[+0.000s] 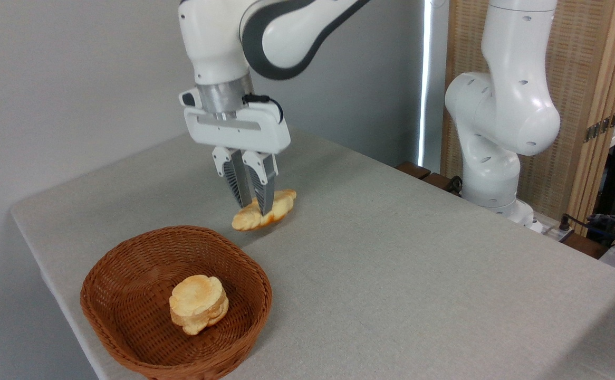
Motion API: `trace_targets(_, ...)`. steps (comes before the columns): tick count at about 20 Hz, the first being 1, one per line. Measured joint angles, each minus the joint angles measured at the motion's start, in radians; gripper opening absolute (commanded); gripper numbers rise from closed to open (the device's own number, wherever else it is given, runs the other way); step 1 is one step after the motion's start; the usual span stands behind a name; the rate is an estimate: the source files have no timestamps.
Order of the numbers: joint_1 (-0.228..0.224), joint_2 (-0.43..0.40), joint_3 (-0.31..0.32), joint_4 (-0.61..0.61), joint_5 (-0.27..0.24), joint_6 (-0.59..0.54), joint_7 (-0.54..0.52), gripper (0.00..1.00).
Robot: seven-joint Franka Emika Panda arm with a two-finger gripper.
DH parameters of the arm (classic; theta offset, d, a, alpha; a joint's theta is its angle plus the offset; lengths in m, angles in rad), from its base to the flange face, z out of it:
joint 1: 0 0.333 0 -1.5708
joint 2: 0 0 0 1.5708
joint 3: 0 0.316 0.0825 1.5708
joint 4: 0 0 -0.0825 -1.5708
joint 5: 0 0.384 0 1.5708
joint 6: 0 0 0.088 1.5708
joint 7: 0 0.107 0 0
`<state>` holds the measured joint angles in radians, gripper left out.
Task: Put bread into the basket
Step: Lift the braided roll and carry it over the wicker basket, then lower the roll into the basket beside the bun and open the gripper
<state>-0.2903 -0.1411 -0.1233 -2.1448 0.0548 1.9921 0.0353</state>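
Over the table (392,253) — gripper (255,203) pinches the bread (278,208) (fingers nearly together).

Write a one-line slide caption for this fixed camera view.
Gripper closed on the braided bread just beyond a wicker basket already holding a round bun.
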Motion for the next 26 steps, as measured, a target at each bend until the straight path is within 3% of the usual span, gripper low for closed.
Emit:
trace_targets(6,0.004,-0.022,-0.003,0.084,0.0,0.002,0.009,0.44)
trace_targets(9,0.016,-0.022,0.006,0.119,0.0,0.061,0.018,0.44)
trace_targets(18,0.028,-0.018,0.133,0.137,-0.011,0.306,0.029,0.45)
trace_targets(21,0.028,0.0,0.156,0.137,-0.015,0.373,0.029,0.6)
trace_targets(23,0.031,0.021,0.159,0.137,-0.015,0.391,0.029,0.94)
trace_targets(24,0.032,0.034,0.159,0.137,-0.015,0.393,0.029,0.99)
trace_targets(26,0.034,0.059,0.159,0.137,-0.015,0.394,0.029,1.0)
